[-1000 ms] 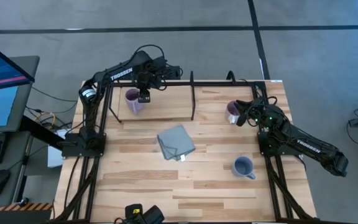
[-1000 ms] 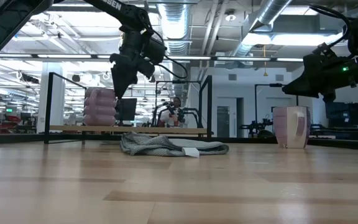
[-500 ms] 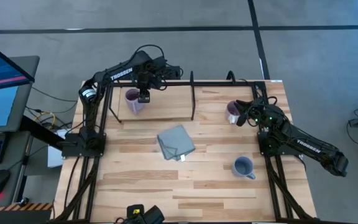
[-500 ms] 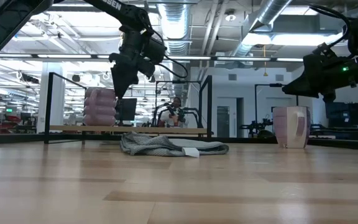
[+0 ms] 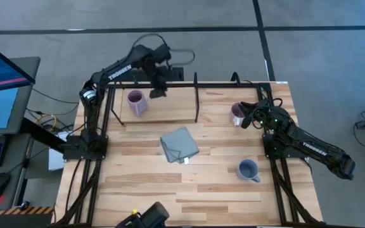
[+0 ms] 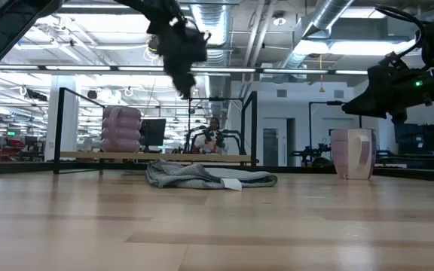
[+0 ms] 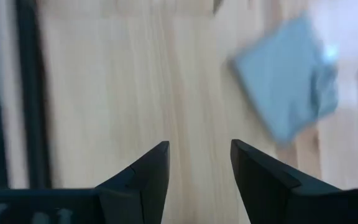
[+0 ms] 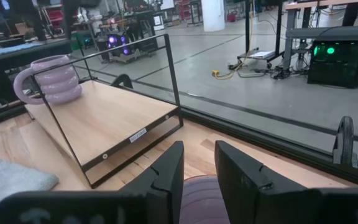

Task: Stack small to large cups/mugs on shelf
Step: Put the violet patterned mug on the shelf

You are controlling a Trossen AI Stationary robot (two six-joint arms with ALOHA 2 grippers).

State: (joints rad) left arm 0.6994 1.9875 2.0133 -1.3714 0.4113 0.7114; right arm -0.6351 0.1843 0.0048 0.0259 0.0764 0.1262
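While the ribbed light purple mug (image 5: pixel 135 102) stands on the pale wood shelf (image 5: pixel 170 107) framed in thin black rods, the left gripper (image 5: pixel 158 92) hangs above the shelf board, its dark fingers (image 7: pixel 151 177) parted with bare wood between them, gripping nothing. The right wrist view shows the right gripper (image 8: pixel 197 165) with its fingers apart just above the darker purple mug (image 5: pixel 237 113), which stands on the tabletop (image 5: pixel 201 183). A smooth blue-grey mug (image 5: pixel 248 170) sits well apart, and a soft folded cloth (image 5: pixel 179 144) lies mid-table.
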